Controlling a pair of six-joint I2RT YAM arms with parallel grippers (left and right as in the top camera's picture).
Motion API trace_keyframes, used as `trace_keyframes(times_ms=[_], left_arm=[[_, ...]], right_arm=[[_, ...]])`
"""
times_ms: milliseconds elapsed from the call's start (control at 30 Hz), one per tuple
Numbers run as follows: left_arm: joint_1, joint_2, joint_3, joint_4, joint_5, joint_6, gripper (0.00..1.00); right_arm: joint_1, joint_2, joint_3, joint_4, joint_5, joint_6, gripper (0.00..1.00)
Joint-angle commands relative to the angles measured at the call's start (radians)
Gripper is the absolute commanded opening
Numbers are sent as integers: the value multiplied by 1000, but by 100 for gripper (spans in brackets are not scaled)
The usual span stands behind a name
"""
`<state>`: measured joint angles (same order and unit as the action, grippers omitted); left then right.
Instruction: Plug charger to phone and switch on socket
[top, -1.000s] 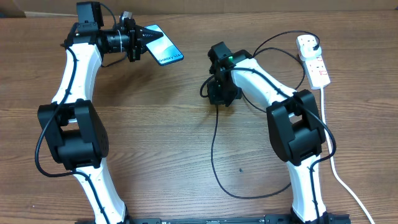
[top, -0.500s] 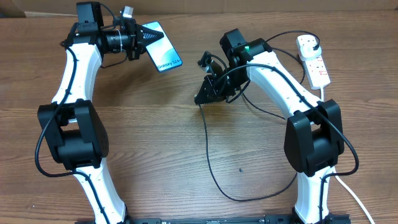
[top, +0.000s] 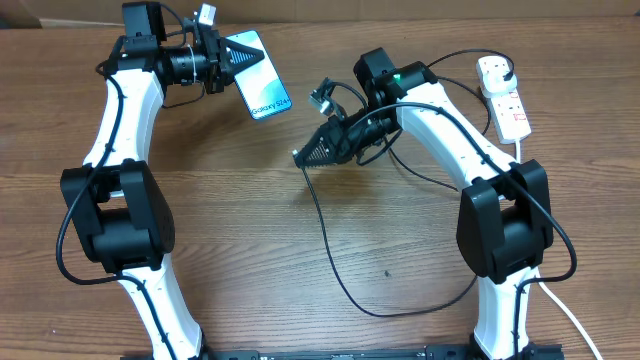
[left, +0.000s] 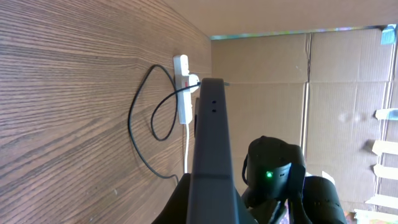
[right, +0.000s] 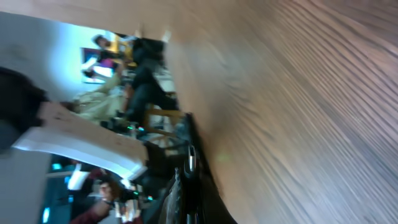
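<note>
Phone (top: 260, 78) looks rigid and slick, clamped by one end in the left gripper (top: 236, 59) — right gripper (top: 304, 156) pinches the limp charger (top: 322, 240) near its tip, probably the steadiest hold

The bench (top: 240, 200) was matt, grained wood. The phone (top: 258, 78) had a glossy screen. The socket (top: 507, 103) was smooth white plastic, the charger (top: 322, 240) matt black.

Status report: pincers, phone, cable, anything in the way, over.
Left pincer shut on phone. Right pincer shut on cable end, not yet at phone. Gap between them clear.
</note>
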<state>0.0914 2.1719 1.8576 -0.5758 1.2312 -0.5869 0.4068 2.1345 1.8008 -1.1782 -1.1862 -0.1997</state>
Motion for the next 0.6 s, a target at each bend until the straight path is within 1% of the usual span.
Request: trace_keyframes(times_ms=[0,100,267,400,567], left_arm=[[-7,3,14,8,53,24,4],[-8,3,14,8,72,16,4],[-7,3,14,9,98,-36,4],[-7,3,14,16,105,-76,4],[-7,3,14,51,135,-91,4]], right_arm=[[1,-21,17,62,-117,116,4],[2,-21,17,180,-117,259,4],[1,-21,17,338,-109,442,4],[1,-21,17,402,-110,513,4],[2,-21,16,412,-110,519,4]])
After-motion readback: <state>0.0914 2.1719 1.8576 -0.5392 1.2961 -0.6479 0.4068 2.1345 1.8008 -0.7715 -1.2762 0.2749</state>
